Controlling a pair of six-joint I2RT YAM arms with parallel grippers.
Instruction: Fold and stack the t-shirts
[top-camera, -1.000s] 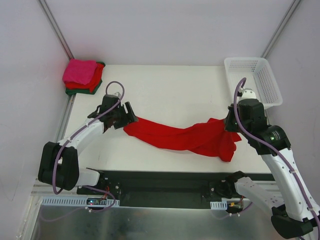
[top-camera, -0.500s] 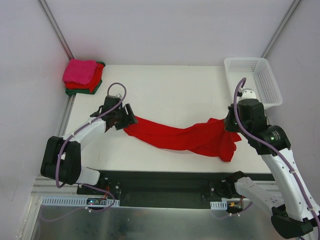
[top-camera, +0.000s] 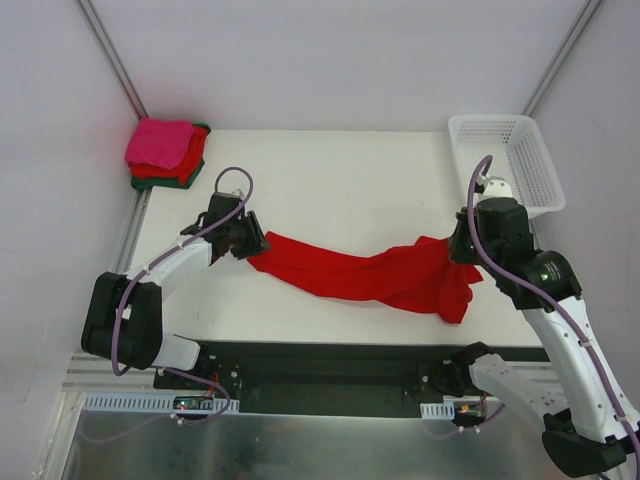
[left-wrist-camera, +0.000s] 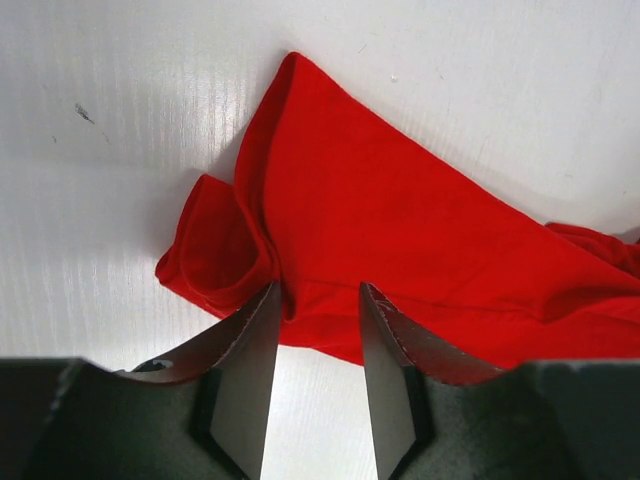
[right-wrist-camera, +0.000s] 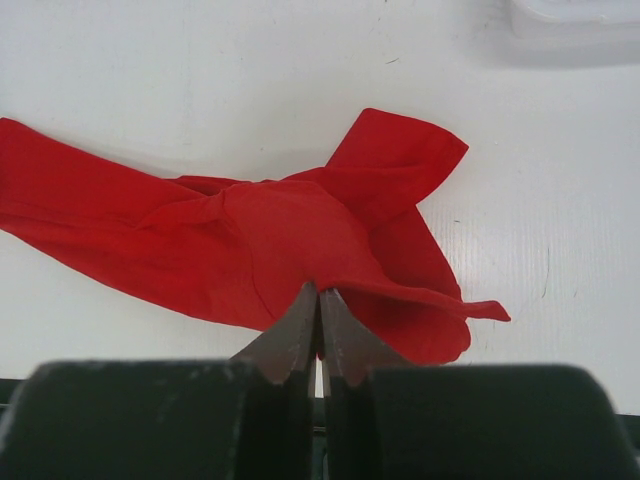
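Narrowed from a second ago, the left hand has drawn its fingers closer together. The fingers are still apart, straddling the near edge of the bright red cloth t-shirt at its left end; cloth lies in the gap between them, beside a small rolled fold, and they are not yet pinching it. The shirt lies stretched in a rumpled band across the white bench, from left of the middle toward the right edge. At its right end the right hand has its fingers pressed together on a raised fold of the red cloth, with a sleeve-like flap spread just beyond the tips. A stack of folded t-shirts, hot pink on top, red below and dark green underneath, sits at the far left corner, well apart from both hands. A white plastic lattice basket stands at the far right corner.
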